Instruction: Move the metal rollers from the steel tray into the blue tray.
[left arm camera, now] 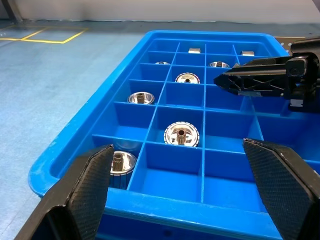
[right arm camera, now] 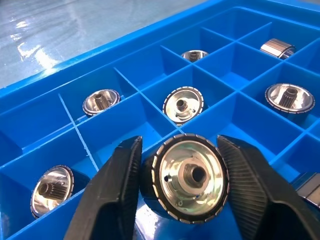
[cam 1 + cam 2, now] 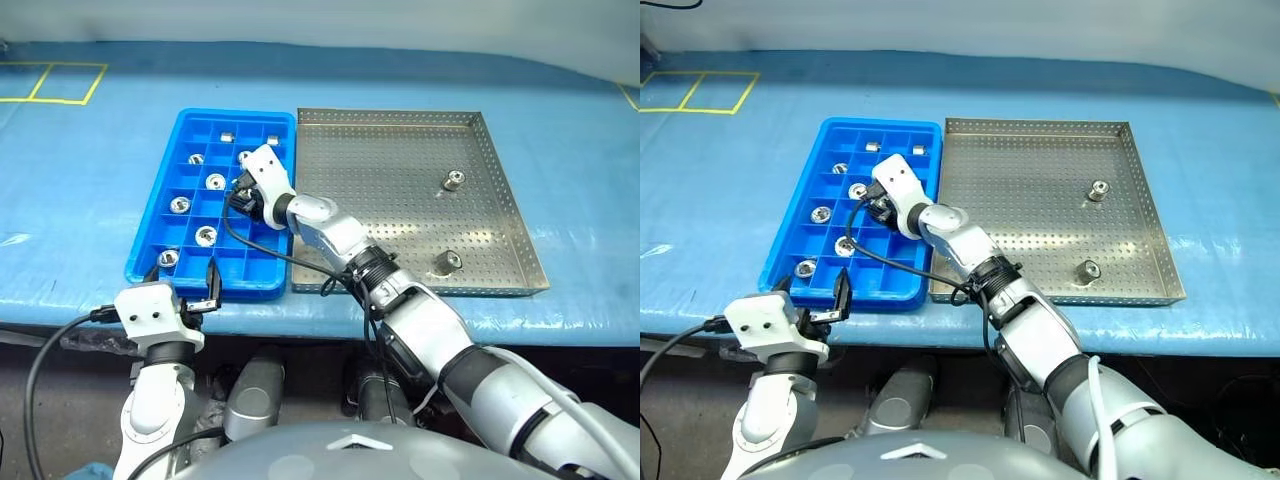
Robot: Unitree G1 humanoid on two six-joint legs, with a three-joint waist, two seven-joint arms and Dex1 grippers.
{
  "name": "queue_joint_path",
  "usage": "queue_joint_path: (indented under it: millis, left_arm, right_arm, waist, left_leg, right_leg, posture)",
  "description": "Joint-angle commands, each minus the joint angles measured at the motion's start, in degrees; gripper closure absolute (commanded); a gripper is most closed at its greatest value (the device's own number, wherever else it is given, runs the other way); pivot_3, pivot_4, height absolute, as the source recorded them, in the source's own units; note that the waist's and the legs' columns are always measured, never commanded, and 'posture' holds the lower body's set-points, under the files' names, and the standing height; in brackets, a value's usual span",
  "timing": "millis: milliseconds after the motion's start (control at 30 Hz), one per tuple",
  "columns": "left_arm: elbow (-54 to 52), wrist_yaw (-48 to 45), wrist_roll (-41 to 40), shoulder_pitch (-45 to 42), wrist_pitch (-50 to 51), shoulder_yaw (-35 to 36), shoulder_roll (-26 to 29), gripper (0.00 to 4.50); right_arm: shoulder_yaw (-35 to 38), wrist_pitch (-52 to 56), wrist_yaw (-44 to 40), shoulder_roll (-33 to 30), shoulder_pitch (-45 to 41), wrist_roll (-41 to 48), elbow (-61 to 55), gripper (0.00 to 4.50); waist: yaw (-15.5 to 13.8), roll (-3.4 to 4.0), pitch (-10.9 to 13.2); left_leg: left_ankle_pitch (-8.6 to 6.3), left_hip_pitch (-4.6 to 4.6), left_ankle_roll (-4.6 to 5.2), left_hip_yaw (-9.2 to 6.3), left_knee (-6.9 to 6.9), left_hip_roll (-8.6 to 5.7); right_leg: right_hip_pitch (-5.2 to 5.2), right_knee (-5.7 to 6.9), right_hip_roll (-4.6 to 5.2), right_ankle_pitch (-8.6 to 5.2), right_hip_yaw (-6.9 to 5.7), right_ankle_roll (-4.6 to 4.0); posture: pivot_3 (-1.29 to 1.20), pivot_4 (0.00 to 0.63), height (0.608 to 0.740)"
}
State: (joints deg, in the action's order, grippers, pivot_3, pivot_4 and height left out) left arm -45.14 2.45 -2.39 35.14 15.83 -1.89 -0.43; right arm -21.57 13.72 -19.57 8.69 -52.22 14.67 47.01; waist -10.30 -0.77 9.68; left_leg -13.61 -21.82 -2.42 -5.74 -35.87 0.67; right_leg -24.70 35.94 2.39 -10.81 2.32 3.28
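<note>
Right gripper (image 2: 176, 200), jaws opening around a roller (image 2: 186, 184), hovers over a compartment of the blue tray (image 3: 150, 240); releasing low and centred should keep the roller off the dividers. Left gripper (image 1: 185, 200) waits, jaws apart. Two rollers (image 3: 454, 180) remain in the steel tray (image 3: 400, 200) on the blue-covered counter (image 3: 100, 150) with yellow tape (image 3: 50, 85).

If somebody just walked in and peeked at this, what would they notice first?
Probably the bright blue tray, with shiny metal rollers sitting in its little square compartments. Next, the right gripper reaching over that tray with one roller between its black fingers. Beside it lies the steel tray full of tiny holes, with two rollers left standing near its far side from the blue tray.
</note>
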Motion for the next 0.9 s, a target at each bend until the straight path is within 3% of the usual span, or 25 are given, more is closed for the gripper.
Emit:
queue_joint_path:
  millis: [33,133,367,467,667,900]
  left_arm:
    - [-0.50,-0.19,0.12,0.00,-1.40,-0.21,0.01,0.00]
    - [0.44,-1.04,-0.44,-0.97,-1.20,-0.12,0.48,0.00]
    - [3.43,-3.45,-1.55,-6.08,0.32,-0.20,1.97,0.00]
    - [4.94,-4.90,-2.12,-8.98,1.30,-0.62,2.90,0.00]
    - [6.95,-6.86,-2.89,-13.20,2.77,-1.09,4.29,0.00]
    - [8.03,-8.80,-2.96,-15.72,3.43,-1.89,6.20,0.00]
  right_arm:
    - [1.29,1.50,0.09,17.61,-4.36,0.75,2.63,0.97]
    - [1.91,2.23,0.37,17.07,-3.73,1.50,0.80,0.03]
    - [5.55,4.76,10.19,13.10,0.23,4.03,-10.63,0.03]
    - [6.69,8.16,16.87,8.75,4.37,3.28,-19.53,0.03]
    - [10.38,12.73,30.64,2.61,10.95,-1.72,-31.44,0.03]
    - [18.95,10.56,46.12,0.06,8.65,-9.16,-24.22,0.03]
  waist:
    - [-0.34,-0.01,-0.01]
    - [-0.36,0.00,-0.01]
    - [0.63,0.04,0.05]
    - [1.98,0.03,0.04]
    - [5.24,0.00,-0.02]
    - [8.89,0.02,-0.01]
  left_leg:
    - [0.00,0.00,0.00,0.00,-0.01,0.00]
    - [-0.01,-0.01,-0.01,0.00,-0.04,-0.01]
    - [0.00,-0.28,-0.02,0.00,-0.06,-0.01]
    - [0.06,-0.86,-0.11,-0.05,-0.10,-0.01]
    - [0.06,-0.87,-0.11,-0.06,-0.09,-0.06]
    - [0.12,-0.70,-0.11,-0.02,-0.15,-0.05]
  right_leg:
    - [0.00,0.00,0.00,0.00,0.00,0.00]
    - [0.01,-0.01,0.01,0.00,0.00,0.00]
    - [-0.22,-0.01,0.00,0.01,-0.02,0.00]
    - [-0.74,0.06,-0.01,0.05,-0.04,0.02]
    - [-0.66,0.00,0.04,0.09,-0.01,0.00]
    - [-0.59,0.09,0.03,0.19,0.02,0.00]
  posture:
    - [0.49,0.150,0.740]
    - [0.45,0.150,0.740]
    - [0.32,0.150,0.740]
    - [0.27,0.150,0.740]
    - [0.20,0.150,0.740]
    - [0.16,0.150,0.740]
